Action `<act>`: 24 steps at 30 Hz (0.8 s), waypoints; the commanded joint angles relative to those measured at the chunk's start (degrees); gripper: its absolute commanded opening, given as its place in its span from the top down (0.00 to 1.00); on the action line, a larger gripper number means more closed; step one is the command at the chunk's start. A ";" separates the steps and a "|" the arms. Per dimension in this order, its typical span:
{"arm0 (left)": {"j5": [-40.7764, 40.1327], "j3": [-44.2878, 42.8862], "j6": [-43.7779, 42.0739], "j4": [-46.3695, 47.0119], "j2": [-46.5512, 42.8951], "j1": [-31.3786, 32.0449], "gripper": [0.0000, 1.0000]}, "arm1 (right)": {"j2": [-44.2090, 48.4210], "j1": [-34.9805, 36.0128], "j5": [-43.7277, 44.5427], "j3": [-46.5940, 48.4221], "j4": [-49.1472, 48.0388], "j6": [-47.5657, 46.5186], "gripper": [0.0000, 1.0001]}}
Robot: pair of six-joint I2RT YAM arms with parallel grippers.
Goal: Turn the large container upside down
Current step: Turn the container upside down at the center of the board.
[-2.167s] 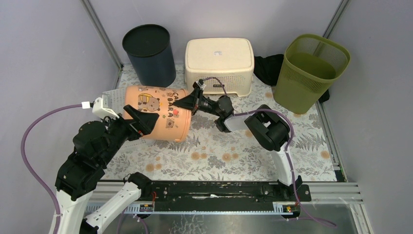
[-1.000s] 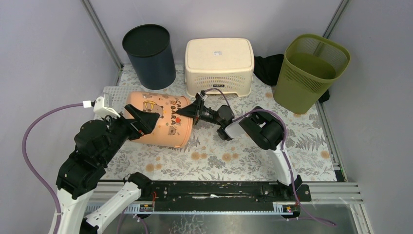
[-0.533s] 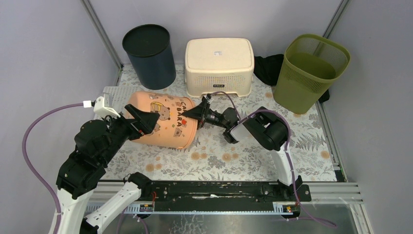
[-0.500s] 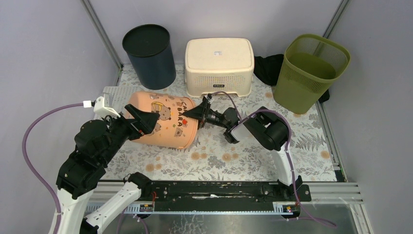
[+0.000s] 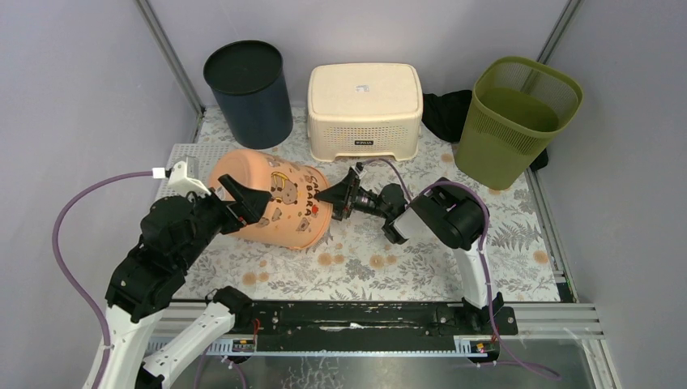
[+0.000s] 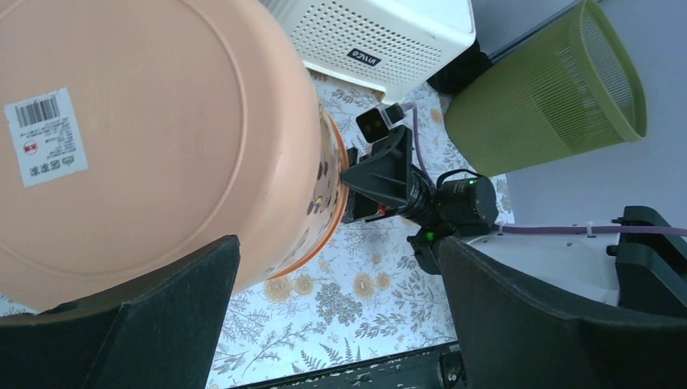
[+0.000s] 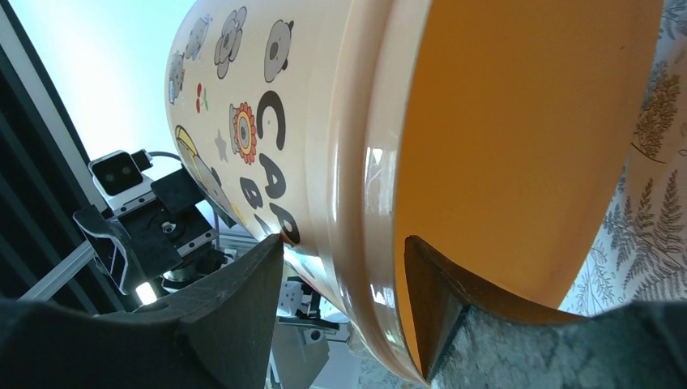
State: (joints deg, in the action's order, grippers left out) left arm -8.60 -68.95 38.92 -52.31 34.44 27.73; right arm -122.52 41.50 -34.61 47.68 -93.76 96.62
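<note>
The large container (image 5: 293, 217) is a peach bucket with cartoon prints. It is tipped over on the flowered mat, mouth slanting down to the right and base raised to the left. In the left wrist view its labelled base (image 6: 146, 146) fills the upper left. My left gripper (image 5: 239, 207) is wide open by that base with nothing between its fingers (image 6: 340, 316). My right gripper (image 5: 329, 200) is open and straddles the bucket's rim (image 7: 344, 243). One finger is outside the printed wall (image 7: 324, 121) and one is inside the mouth, with slack showing.
A dark blue bin (image 5: 247, 89), a cream step stool (image 5: 364, 101) and a green mesh basket (image 5: 514, 113) stand along the back. A black cloth (image 5: 445, 113) lies behind the basket. A white perforated tray (image 5: 182, 158) lies left of the bucket.
The bucket has tipped further, its mouth lower and its base up, shifting a little right. My right jaws have widened around its rim. My left arm has edged right.
</note>
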 commanded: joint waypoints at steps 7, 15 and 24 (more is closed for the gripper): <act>-0.31 5.33 0.27 4.71 0.19 0.22 0.00 | 1.49 -1.35 -3.26 -3.66 -4.10 -3.86 0.40; 0.02 6.54 0.62 5.56 0.61 0.22 0.00 | 2.36 -2.30 -3.62 -6.04 -4.15 -4.85 0.45; 0.18 6.73 0.77 5.81 0.70 0.23 0.00 | 2.88 -3.13 -3.82 -7.72 -4.08 -5.17 0.60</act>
State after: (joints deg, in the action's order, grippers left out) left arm -8.56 -62.63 39.35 -50.68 34.83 27.73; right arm -121.43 38.92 -35.68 41.30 -93.73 93.34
